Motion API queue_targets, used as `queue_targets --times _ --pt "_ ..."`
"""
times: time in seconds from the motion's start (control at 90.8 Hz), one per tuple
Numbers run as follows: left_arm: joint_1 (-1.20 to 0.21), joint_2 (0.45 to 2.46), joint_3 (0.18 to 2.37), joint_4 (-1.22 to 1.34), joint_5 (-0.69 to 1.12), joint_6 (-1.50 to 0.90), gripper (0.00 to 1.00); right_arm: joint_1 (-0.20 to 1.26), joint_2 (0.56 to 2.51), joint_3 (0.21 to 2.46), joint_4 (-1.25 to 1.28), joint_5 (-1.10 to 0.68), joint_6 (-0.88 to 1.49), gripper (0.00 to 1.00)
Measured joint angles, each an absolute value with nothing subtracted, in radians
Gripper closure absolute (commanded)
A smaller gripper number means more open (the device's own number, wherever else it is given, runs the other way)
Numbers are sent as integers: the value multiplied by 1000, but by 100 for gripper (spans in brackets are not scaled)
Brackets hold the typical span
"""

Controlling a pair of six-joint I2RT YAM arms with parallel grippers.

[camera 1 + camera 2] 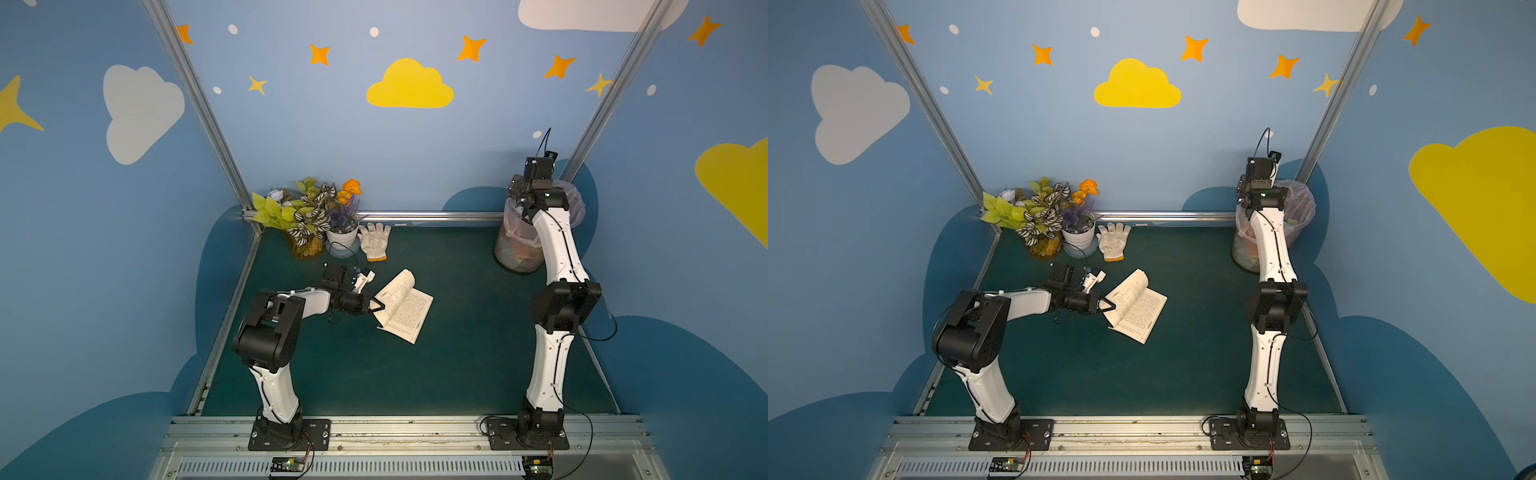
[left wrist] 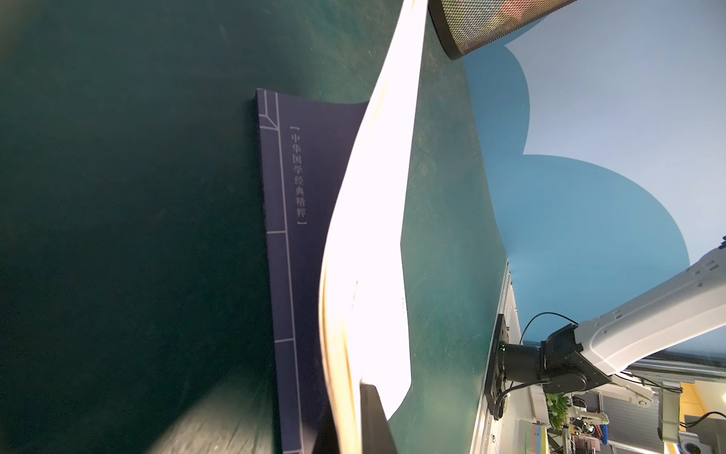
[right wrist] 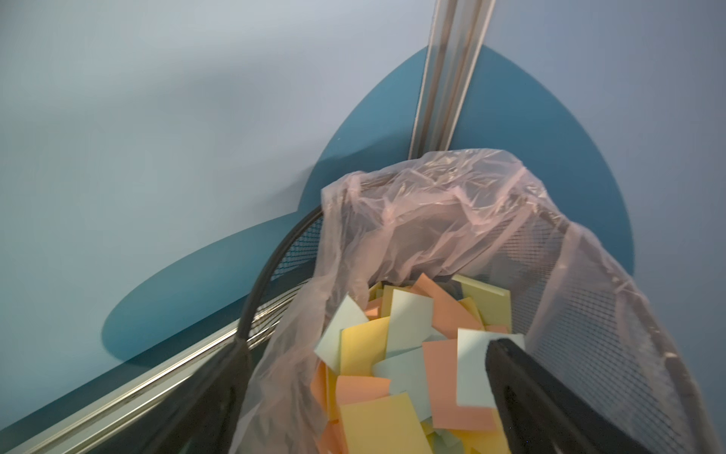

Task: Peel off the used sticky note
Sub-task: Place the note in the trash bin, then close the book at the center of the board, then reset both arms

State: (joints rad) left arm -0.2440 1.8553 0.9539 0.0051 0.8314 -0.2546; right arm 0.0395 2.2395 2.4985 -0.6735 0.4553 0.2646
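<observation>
Nearest to me runs the ribbed aluminium rail (image 1: 415, 428) with the two black base plates of the arms bolted on it. Behind it lies the desk (image 1: 457, 353), covered with a dark green mat, matte and a little scuffed, as the left wrist view shows.

In the middle of the mat lies an open book (image 1: 409, 309) with cream pages of printed text. Its left pages curl upward in a roll. Under them, the left wrist view shows a dark navy cover (image 2: 298, 236) with thin pale lines and Chinese characters. The left pincer (image 1: 377, 306) is closed on the edge of these left pages, its black tips meeting in a point in both top views.

Farther back stand a white knitted glove (image 1: 375, 241) with an orange cuff, a round white flower pot (image 1: 341, 237) and a bunch of leaves and flowers (image 1: 307, 212).

In the far right corner stands a black wire-mesh waste basket (image 3: 550, 267), lined with a thin, wrinkled pinkish plastic bag (image 3: 432, 204). The right pincer (image 3: 365, 350) hangs over it with its jaws wide apart and nothing between them. Inside is a loose pile of square notes, yellow, salmon and pale blue. One pale sticky note (image 3: 471, 369) lies on top, partly behind a black finger (image 3: 530, 393); I cannot tell if they touch.

Around all this rise smooth blue walls with painted clouds and orange stars, a yellow cloud (image 1: 409, 85) among them, joined by aluminium posts.
</observation>
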Motion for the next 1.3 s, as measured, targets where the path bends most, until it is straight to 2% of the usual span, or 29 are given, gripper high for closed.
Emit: queue_targets --times 0.275,0.374,0.407,0.683,0.804,0.969,1.101,1.299 --pt "-244 1848 953 4 830 -255 96 35 2161 2498 -717 169 356 2" --pt "-248 1818 945 -2 822 -253 72 62 2108 2482 -732 119 367 2" --pt "-252 1805 939 -5 817 -257 67 81 2080 2460 -733 108 367 2" --pt "-320 1681 913 -24 822 -225 1 238 1847 2186 -739 65 378 2" --pt "-345 1599 911 -36 835 -197 0 262 1765 2033 -734 62 385 2" --pt "-338 1521 941 -107 803 -94 0 294 1596 1708 -692 54 416 2" --pt "-312 1446 919 -126 677 6 0 328 1436 1421 -635 71 424 2" --pt "-228 1239 722 -9 463 74 0 353 1201 1048 -540 151 405 2"
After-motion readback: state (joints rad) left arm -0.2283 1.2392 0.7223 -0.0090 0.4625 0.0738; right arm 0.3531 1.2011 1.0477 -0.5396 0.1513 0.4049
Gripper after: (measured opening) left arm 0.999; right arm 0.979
